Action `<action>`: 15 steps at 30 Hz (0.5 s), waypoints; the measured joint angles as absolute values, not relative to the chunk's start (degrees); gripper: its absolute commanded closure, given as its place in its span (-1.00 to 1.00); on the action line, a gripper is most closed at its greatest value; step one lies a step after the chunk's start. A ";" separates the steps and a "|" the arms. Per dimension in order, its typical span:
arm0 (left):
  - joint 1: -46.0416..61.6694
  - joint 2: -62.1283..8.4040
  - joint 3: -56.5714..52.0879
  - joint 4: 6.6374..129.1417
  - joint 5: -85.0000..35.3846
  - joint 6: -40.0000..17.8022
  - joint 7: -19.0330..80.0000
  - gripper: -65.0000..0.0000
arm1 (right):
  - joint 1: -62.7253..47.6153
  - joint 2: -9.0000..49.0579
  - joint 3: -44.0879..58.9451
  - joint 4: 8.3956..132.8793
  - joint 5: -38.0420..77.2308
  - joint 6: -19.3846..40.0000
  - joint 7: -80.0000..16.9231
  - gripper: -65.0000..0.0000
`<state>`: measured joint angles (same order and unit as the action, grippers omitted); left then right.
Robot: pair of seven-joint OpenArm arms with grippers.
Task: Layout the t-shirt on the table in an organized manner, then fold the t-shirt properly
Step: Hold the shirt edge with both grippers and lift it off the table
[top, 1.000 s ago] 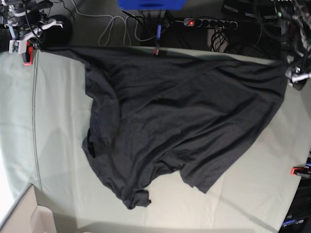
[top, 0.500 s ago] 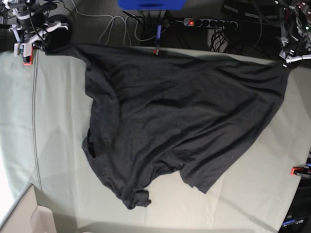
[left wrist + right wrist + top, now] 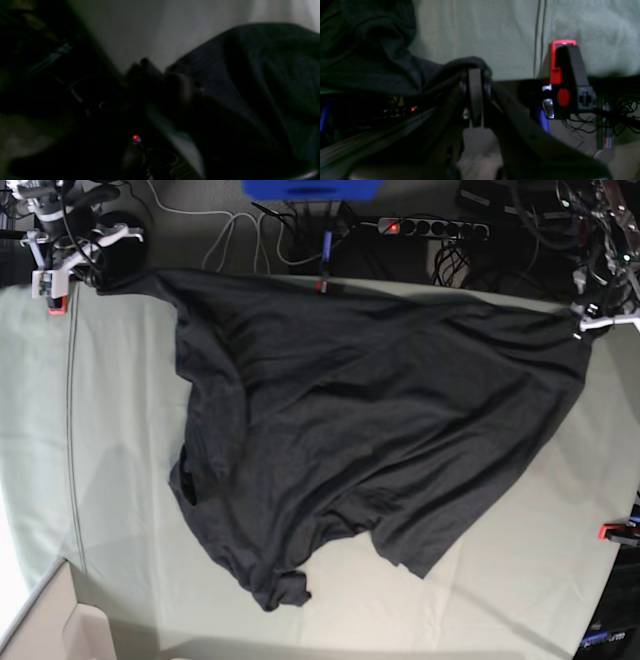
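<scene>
On the table (image 3: 120,480), the right gripper (image 3: 475,75) clamps the t-shirt (image 3: 370,420), the left gripper's (image 3: 600,315) grip is unclear, so a pull may slip that corner

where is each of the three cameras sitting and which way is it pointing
Base: overhead, looking down on the table and t-shirt; both grippers at the far corners.
Left wrist: on the left arm, dark and blurred, facing the shirt's edge.
Right wrist: on the right arm; right gripper shut on the shirt beside a red clamp.
All three share the shirt.
</scene>
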<state>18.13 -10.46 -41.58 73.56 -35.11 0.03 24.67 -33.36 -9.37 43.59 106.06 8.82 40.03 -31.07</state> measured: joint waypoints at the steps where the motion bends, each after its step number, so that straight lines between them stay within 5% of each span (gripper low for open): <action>1: 18.31 -10.46 -41.63 73.56 -34.96 0.03 24.69 1.00 | -33.23 -9.39 43.59 106.06 8.80 40.03 -31.07 1.00; 15: 19.40 -12.03 -41.82 84.60 -35.42 0.32 25.34 1.00 | -26.68 -8.73 43.77 112.62 8.40 40.01 -31.88 1.00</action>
